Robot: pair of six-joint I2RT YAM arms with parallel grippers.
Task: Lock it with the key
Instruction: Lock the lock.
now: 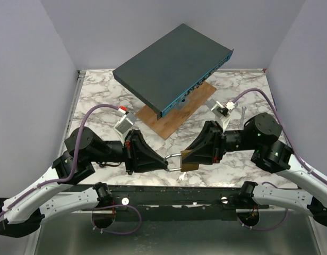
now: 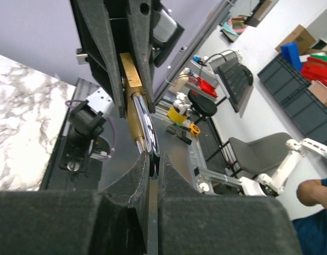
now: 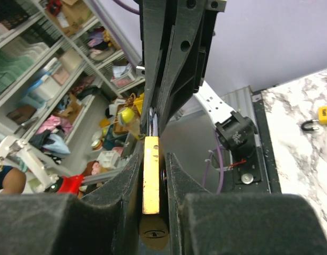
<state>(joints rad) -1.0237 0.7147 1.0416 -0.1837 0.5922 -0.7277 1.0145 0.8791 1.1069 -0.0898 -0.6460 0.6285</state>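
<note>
A brass padlock (image 1: 189, 159) hangs in the air over the table's front edge, held between both grippers. My right gripper (image 1: 195, 155) is shut on its brass body (image 3: 151, 175), and the empty keyhole (image 3: 153, 234) faces the right wrist camera. My left gripper (image 1: 164, 163) is shut on the padlock's silver shackle (image 2: 147, 135). The brass body (image 2: 131, 85) shows beyond the shackle in the left wrist view, clamped by the right gripper's fingers (image 2: 108, 58). I cannot make out the key for certain. A small silver piece (image 1: 242, 113) lies on the table at the right.
A dark flat box (image 1: 174, 61) leans tilted over a wooden board (image 1: 177, 117) at the back middle of the marble table (image 1: 100, 93). A small yellow padlock (image 3: 324, 113) lies on the marble in the right wrist view.
</note>
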